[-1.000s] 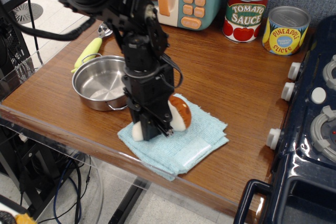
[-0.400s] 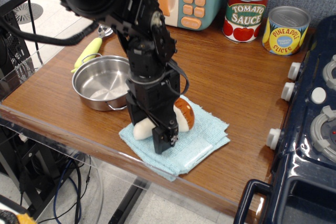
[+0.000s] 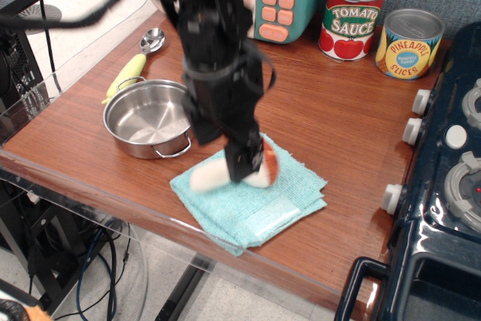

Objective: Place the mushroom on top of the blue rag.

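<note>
Mushroom on rag, jaws in the way

Rag first: the blue rag (image 3: 252, 204) lay at the near edge of the table (image 3: 338, 133), one corner just at the lip. On it the mushroom (image 3: 225, 173) lay on its side, cream stem to the left, orange cap mostly hidden behind the jaws (image 3: 244, 167). Frame was motion-blurred, so couldn't tell whether the jaws were parted or gripping it. Risks, as I judged them: if still pinched, a lift would drag the mushroom off w/ it; if freed, it might roll toward the edge, or the fingers could snag the cloth. Farther back stood the steel pot (image 3: 146, 118), the spoon (image 3: 135, 65), two cans (image 3: 353, 16).
</note>
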Controlling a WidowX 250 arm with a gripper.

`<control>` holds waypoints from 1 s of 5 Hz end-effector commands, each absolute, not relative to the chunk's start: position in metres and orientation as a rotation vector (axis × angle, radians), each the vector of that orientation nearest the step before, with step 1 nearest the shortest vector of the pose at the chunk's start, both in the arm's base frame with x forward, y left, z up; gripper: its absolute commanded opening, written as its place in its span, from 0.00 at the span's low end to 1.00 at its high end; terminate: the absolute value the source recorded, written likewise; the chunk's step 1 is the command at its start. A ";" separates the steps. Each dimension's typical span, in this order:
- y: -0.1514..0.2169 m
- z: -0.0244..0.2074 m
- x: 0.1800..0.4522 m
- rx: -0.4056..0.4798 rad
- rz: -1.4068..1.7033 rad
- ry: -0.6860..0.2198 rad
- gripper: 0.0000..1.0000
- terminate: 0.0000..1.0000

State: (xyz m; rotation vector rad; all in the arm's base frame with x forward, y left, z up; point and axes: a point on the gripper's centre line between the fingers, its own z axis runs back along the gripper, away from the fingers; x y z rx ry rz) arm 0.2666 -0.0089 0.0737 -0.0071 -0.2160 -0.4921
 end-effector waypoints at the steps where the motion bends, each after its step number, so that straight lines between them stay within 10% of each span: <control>1: 0.010 0.129 0.262 0.006 -0.478 -0.362 1.00 0.00; 4: 0.011 0.132 0.262 0.012 -0.468 -0.379 1.00 0.00; 5: 0.011 0.132 0.262 0.012 -0.468 -0.379 1.00 1.00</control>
